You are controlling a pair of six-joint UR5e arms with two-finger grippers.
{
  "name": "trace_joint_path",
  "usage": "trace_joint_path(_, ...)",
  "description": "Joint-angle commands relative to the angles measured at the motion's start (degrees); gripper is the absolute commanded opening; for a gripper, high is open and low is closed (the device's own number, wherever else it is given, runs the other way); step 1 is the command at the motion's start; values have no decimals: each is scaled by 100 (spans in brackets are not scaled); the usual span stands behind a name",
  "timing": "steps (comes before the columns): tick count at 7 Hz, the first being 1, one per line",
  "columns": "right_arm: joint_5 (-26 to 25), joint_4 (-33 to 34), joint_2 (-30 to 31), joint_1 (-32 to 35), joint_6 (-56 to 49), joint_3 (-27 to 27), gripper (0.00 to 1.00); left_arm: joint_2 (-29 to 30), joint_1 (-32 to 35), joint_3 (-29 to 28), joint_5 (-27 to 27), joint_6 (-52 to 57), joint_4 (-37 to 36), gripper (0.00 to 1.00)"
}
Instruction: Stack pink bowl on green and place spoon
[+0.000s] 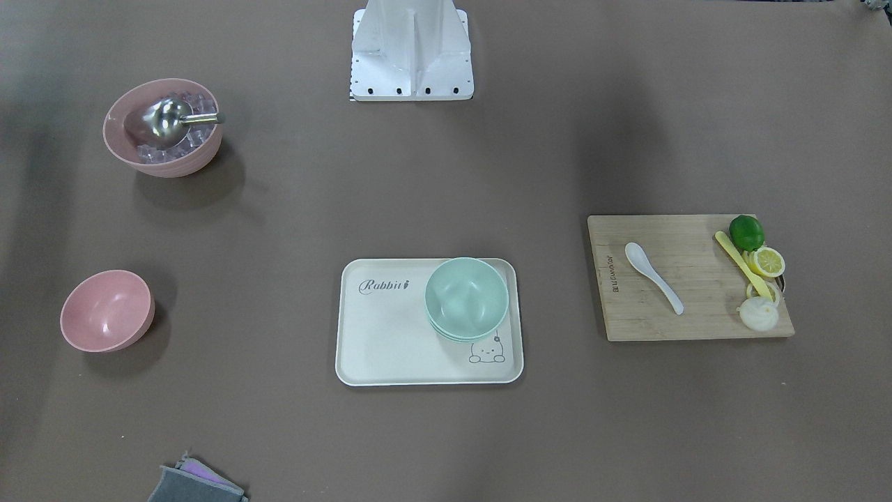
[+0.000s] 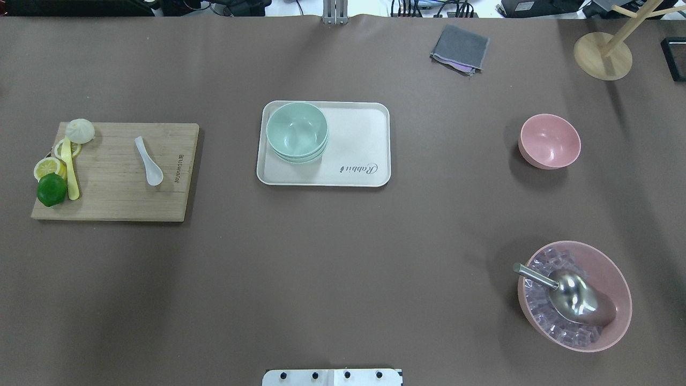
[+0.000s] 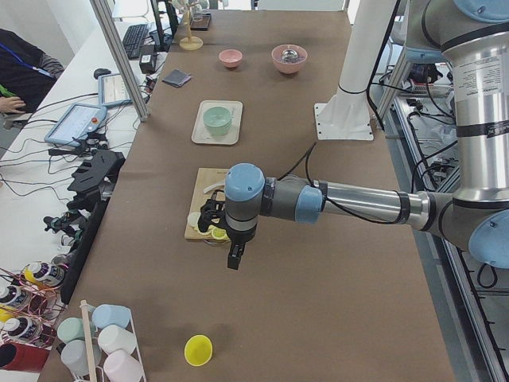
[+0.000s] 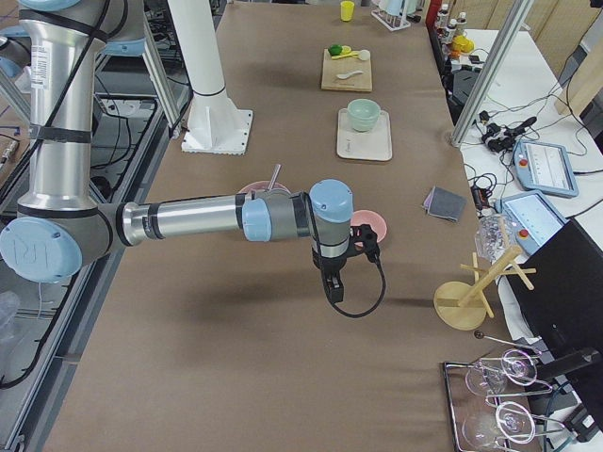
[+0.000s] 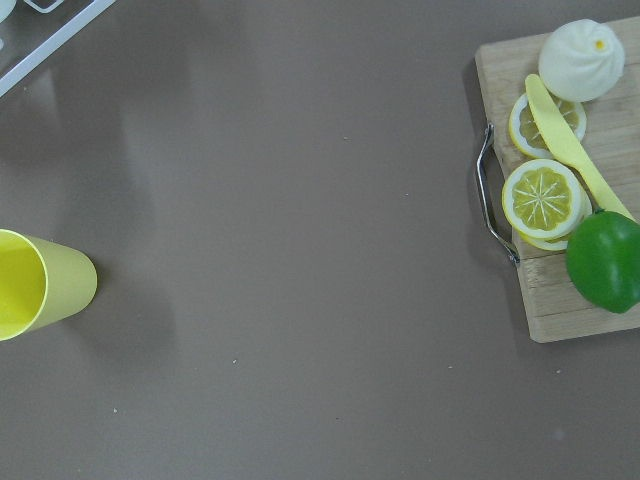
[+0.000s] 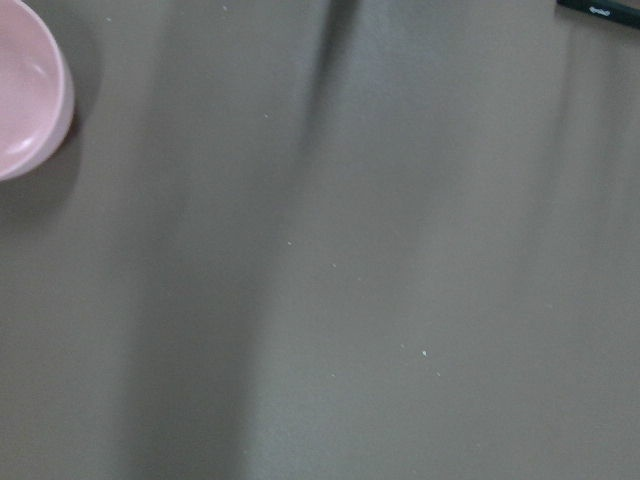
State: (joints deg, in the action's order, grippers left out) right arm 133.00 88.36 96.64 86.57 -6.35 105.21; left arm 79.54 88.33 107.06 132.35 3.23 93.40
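An empty small pink bowl (image 1: 106,310) stands alone on the brown table, also in the overhead view (image 2: 550,141) and at the right wrist view's edge (image 6: 25,85). Stacked green bowls (image 1: 465,298) sit in a corner of a cream tray (image 1: 390,348). A white spoon (image 1: 653,267) lies on a wooden cutting board (image 1: 697,314). My left gripper (image 3: 235,259) hangs above the table beside the board's end, and I cannot tell if it is open. My right gripper (image 4: 334,288) hangs near the small pink bowl (image 4: 369,226), state unclear.
A large pink bowl (image 1: 164,127) holds ice cubes and a metal scoop. A lime (image 1: 746,232), lemon slices, a yellow knife and a bun lie on the board's end. A yellow cup (image 5: 40,285), a grey cloth (image 2: 460,49) and a wooden stand (image 2: 603,53) sit at the table's ends.
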Motion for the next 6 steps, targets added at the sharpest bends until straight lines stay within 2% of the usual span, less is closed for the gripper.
trace_joint_path(1, 446, -938, 56, 0, -6, -35, 100, 148, 0, -61, -17, -7, 484, 98)
trace_joint_path(2, 394, -1370, 39, 0, 141, -62, 100, 166, 0, -97, -25, -15, 1070, 98)
trace_joint_path(3, 367, -1618, -83, -17, 169, -62, 100, 454, -9, -297, -147, -7, 2059, 98)
trace_joint_path(4, 367, -1629, -197, -52, 204, -175, 100, 1005, -26, -752, -175, -372, 2417, 98)
trace_joint_path(6, 96, -1629, -731, -603, 309, -726, 100, 1090, -44, -1055, -131, -543, 2779, 98)
